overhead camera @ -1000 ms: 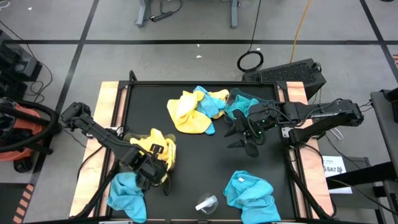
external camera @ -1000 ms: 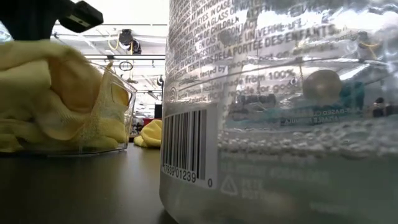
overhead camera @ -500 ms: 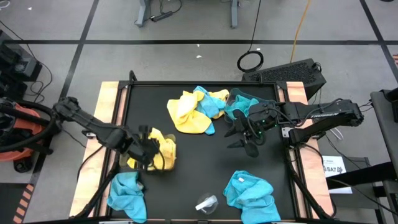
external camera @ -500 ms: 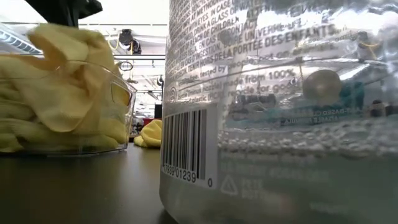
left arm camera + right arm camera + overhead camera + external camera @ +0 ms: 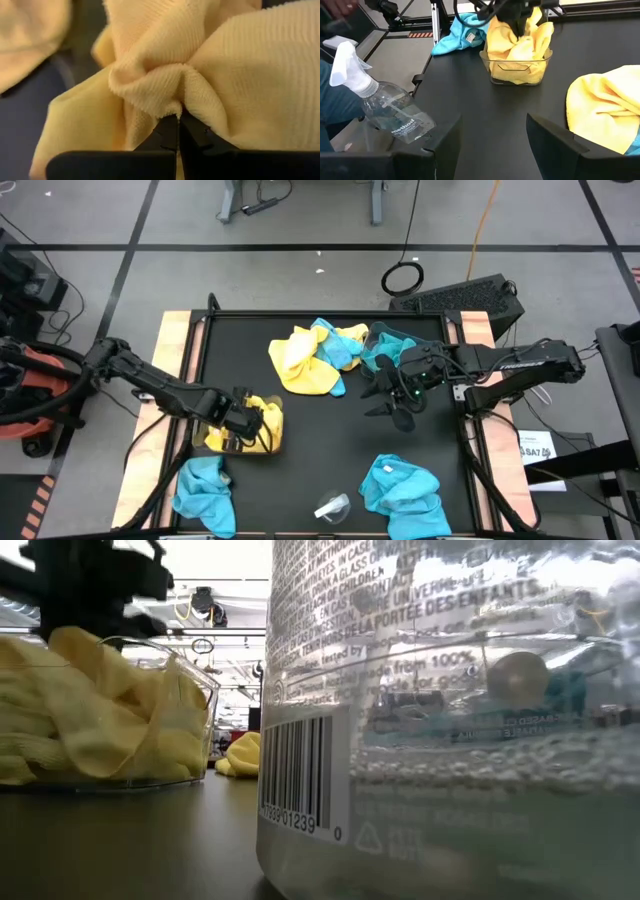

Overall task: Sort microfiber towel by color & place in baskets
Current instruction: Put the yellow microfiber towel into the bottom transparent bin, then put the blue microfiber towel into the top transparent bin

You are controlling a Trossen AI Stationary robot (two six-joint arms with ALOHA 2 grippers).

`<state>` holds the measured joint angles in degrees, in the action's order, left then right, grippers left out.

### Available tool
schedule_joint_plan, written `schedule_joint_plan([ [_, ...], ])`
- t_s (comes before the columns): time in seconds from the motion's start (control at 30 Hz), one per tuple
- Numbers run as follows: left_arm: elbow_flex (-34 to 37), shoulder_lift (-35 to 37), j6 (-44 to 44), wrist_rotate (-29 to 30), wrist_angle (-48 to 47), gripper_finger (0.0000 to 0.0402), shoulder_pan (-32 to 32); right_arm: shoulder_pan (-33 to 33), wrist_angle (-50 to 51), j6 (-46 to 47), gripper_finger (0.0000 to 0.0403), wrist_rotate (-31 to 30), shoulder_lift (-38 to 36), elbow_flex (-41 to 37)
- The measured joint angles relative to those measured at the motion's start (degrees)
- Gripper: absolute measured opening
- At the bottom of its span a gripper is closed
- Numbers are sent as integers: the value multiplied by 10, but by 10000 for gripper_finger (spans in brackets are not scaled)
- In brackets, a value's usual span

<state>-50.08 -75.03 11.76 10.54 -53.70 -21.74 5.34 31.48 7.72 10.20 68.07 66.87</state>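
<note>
Left wrist view shows the left pincer [image 5: 176, 122] clamped on a yellow towel [image 5: 200, 75], pressing it into the basket [image 5: 243, 442]; right pincer [image 5: 392, 402] waits apart.

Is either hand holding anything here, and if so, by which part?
The left hand is shut on a bunched fold of a yellow towel, over the basket of yellow towels. The right hand stands open and holds nothing.
</note>
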Motion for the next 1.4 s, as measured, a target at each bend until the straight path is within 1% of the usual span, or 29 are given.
schedule_joint_plan([
  [0.13,47,-8,1,-16,61,3,0,0,0,-2,212,0,0,0],
  [0.27,72,-19,23,-24,107,8,0,0,0,-2,212,0,0,0],
  [0.4,77,-23,28,-27,129,21,0,0,0,-2,212,0,0,0],
  [0.57,61,-24,29,-33,115,47,0,0,0,1,212,1,0,0],
  [0.73,10,-25,29,-37,65,89,0,0,0,5,212,1,0,0],
  [0.87,-48,-24,27,-37,8,119,0,0,0,6,212,1,0,0],
  [0.97,-96,-21,27,-29,-41,135,0,0,0,5,212,1,0,0],
  [1.13,-177,-16,29,-17,-134,146,0,0,-1,0,212,1,0,0],
  [1.27,-231,-3,49,-16,-184,146,-4,0,-2,-5,212,1,0,0],
  [1.33,-247,8,59,-30,-196,146,-12,0,-2,-6,212,1,0,0],
  [1.4,-254,20,68,-57,-199,146,-25,0,-2,-10,212,1,0,0],
])
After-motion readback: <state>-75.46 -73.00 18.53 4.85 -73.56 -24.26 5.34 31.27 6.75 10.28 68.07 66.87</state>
